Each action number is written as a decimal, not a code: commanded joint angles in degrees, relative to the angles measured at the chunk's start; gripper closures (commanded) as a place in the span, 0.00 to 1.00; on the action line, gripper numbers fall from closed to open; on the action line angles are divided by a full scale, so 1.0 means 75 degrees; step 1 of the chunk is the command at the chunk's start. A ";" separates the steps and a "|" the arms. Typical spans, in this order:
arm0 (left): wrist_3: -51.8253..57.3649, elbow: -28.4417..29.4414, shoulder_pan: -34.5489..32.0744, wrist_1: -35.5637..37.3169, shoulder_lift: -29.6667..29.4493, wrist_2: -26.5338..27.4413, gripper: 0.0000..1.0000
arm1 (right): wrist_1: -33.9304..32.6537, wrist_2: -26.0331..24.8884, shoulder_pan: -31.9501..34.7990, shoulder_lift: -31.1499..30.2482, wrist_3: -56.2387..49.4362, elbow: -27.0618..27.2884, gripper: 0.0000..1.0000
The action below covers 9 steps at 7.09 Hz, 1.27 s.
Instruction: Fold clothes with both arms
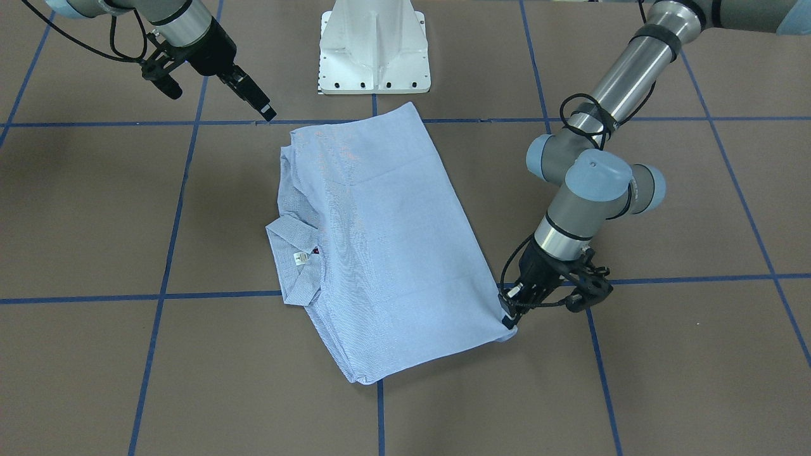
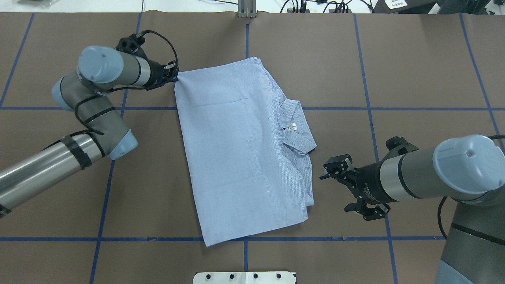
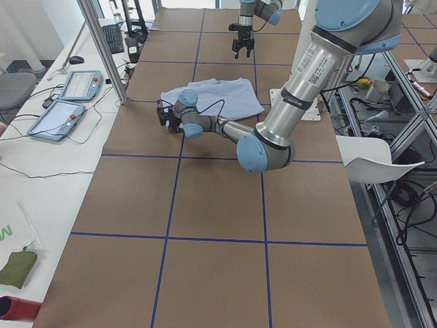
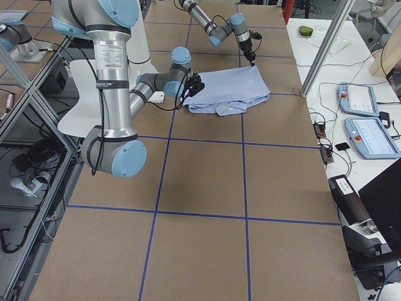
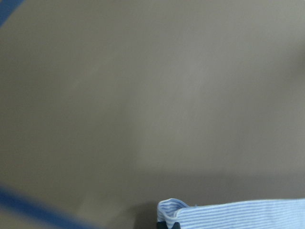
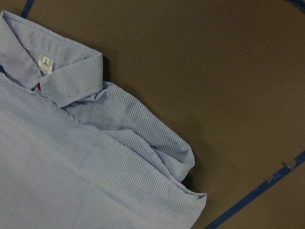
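Two arms (image 2: 98, 118) reach low across the counter (image 2: 414, 59): left gripper (image 2: 175, 77) pinching the one shirt (image 2: 236, 138) by a corner, right gripper (image 2: 343, 187) spread wide, holding nothing.

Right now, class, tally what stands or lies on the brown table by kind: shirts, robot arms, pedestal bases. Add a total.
Light blue striped shirt: 1
Robot arms: 2, left arm and right arm
White pedestal base: 1
Total: 4

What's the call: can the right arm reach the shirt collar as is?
Probably yes. The right gripper hovers open beside the shirt; the collar lies exposed on that side, only bare table between. The left gripper holds a far corner, out of the way.
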 commanded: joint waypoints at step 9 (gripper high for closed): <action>0.0776 -0.1034 -0.0727 0.0065 0.0684 -0.1040 0.49 | -0.0706 -0.4977 -0.2598 0.1586 0.0921 -0.1709 0.00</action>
